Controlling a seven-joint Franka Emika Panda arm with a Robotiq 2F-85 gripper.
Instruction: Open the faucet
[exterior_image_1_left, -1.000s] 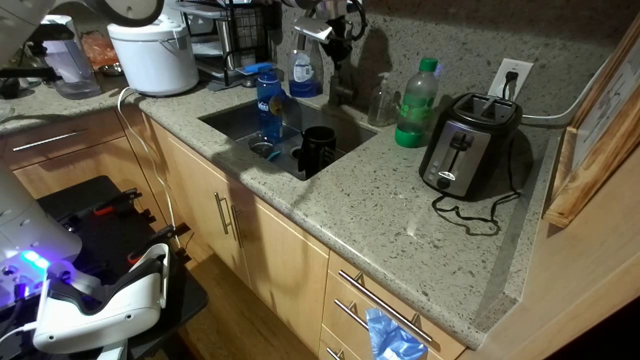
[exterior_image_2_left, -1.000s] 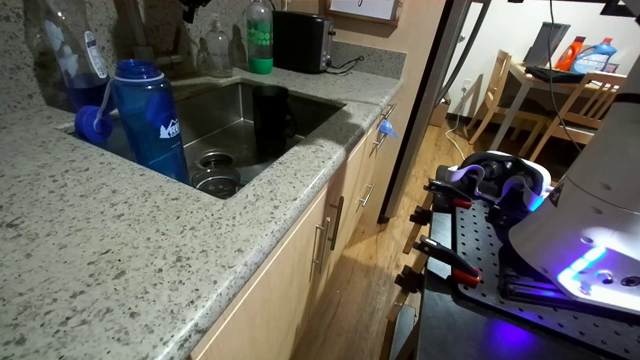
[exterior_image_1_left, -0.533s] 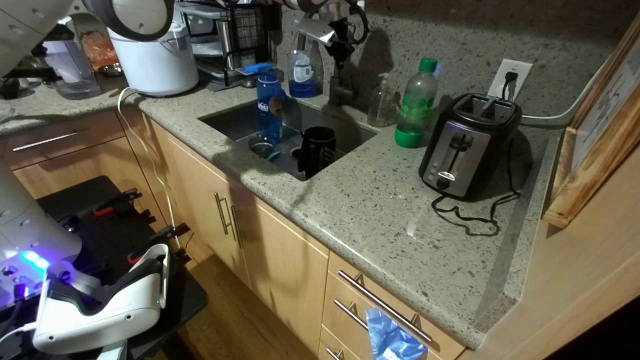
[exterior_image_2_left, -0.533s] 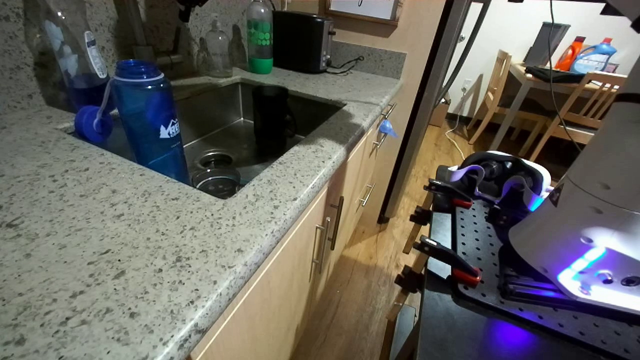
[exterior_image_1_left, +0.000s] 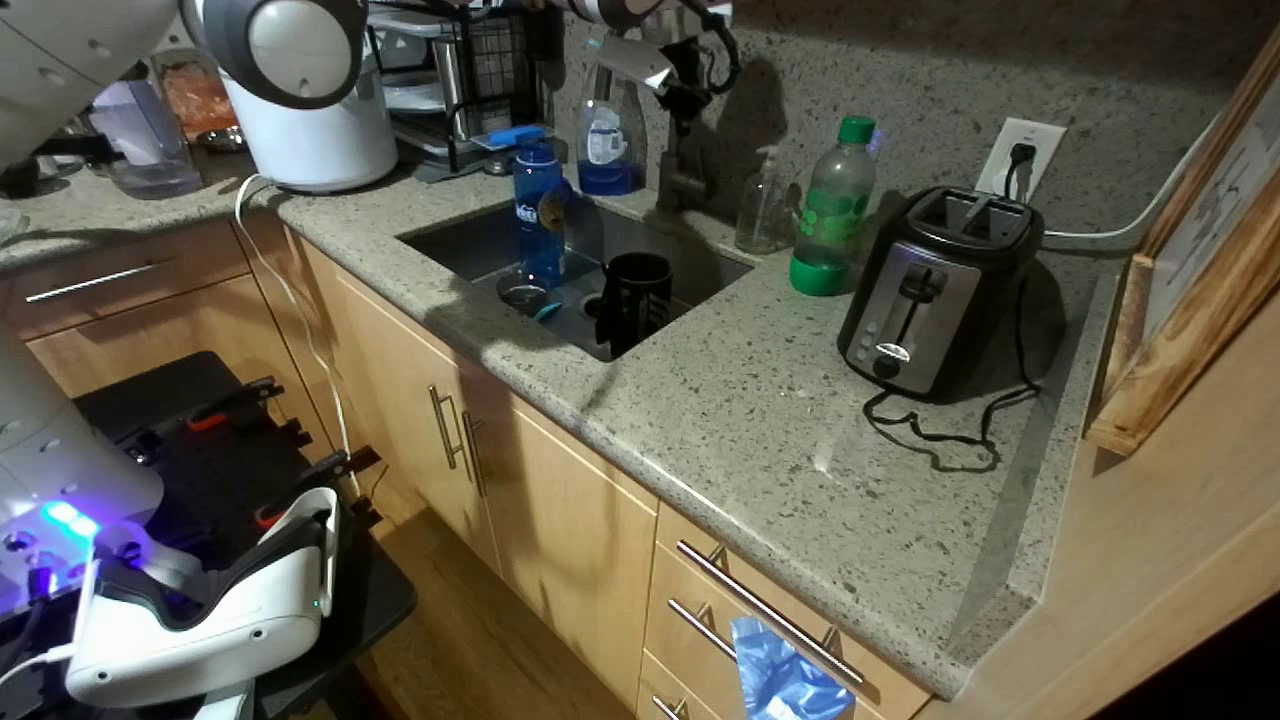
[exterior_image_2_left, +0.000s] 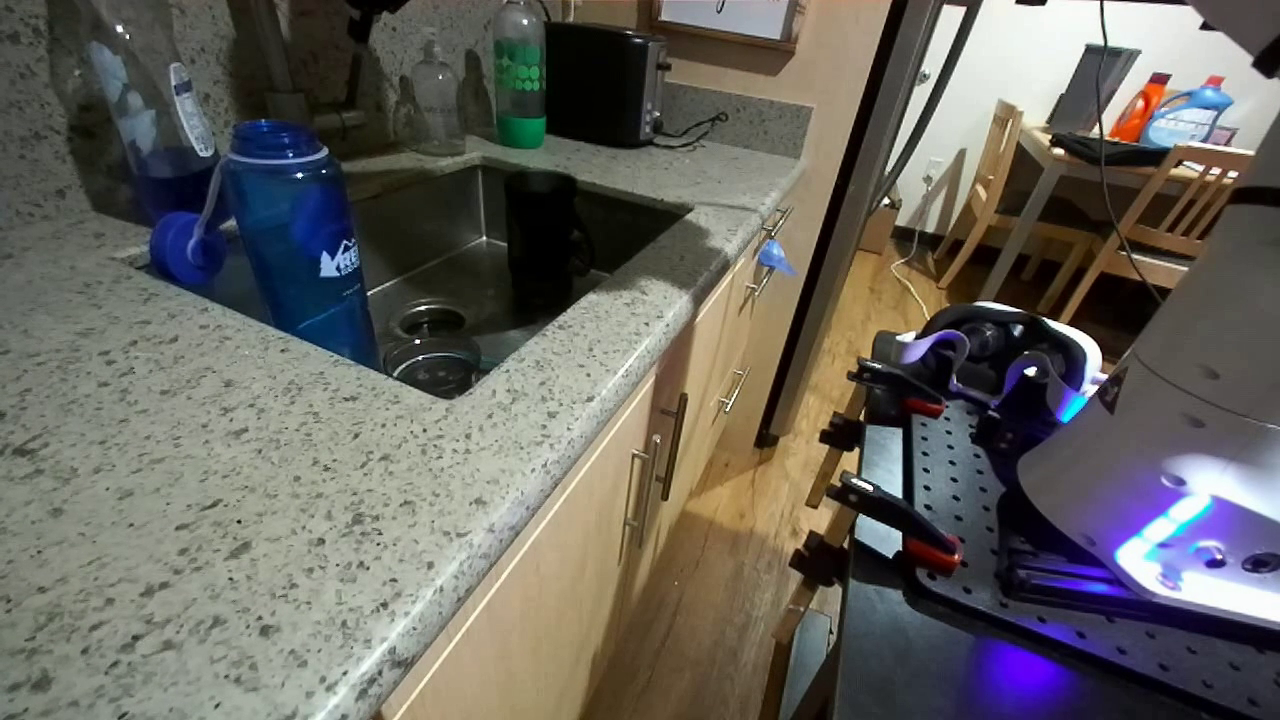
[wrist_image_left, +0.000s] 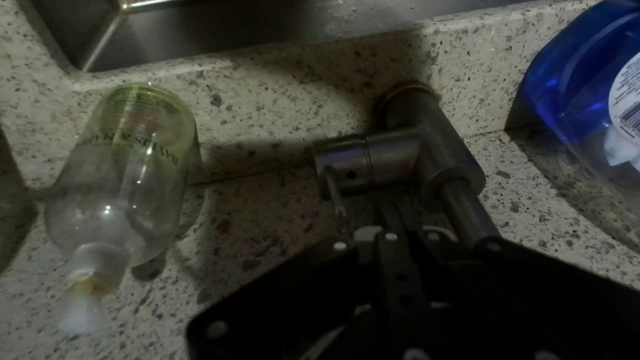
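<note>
REI, in white letters (exterior_image_2_left: 345, 262), right there on the blue bottle (exterior_image_2_left: 295, 290) standing in the sink (exterior_image_2_left: 430, 215), a mountain mark (exterior_image_2_left: 328, 264) beside them! Just behind the sink, the clear pump bottle (wrist_image_left: 125, 185) carries dark lettering (wrist_image_left: 145, 142), seemingly with an ampersand, the rest unreadable. Also behind the sink, the blue-liquid bottle (wrist_image_left: 557, 90) shows a barcode label (wrist_image_left: 627, 97), its print too small.
</note>
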